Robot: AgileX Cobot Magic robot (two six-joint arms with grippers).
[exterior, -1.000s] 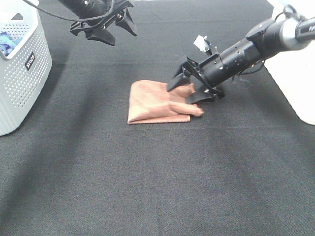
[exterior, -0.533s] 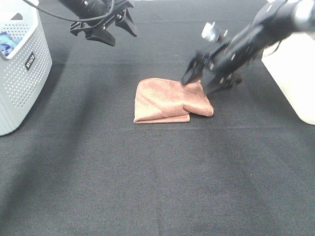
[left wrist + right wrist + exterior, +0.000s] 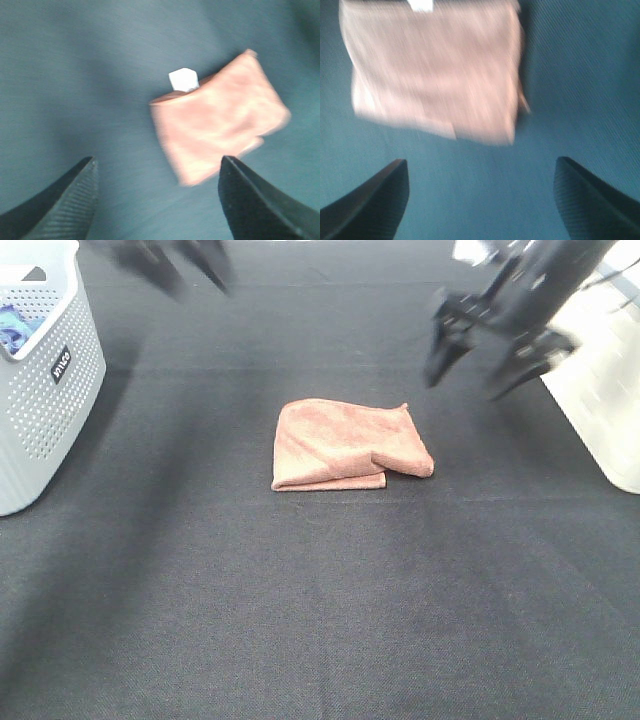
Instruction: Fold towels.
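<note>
Basket [image 3: 40,390] holds blue cloth [image 3: 12,325]; both tools [image 3: 490,350] [image 3: 170,260] spread, grasping nothing, above towel [image 3: 345,445].

Black pincer [image 3: 487,352] — ribbed fingertips [image 3: 67,200]

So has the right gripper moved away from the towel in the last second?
Yes. The right gripper has lifted off the towel and pulled back toward the white bin at the right, jaws open, holding nothing.

Your right wrist view is blurred: a folded reddish-brown terry towel [image 3: 437,70] lies on dark cloth [image 3: 570,75], a white tag [image 3: 421,5] at its far edge. The right gripper [image 3: 480,192] hangs spread wide, gripping nothing.
</note>
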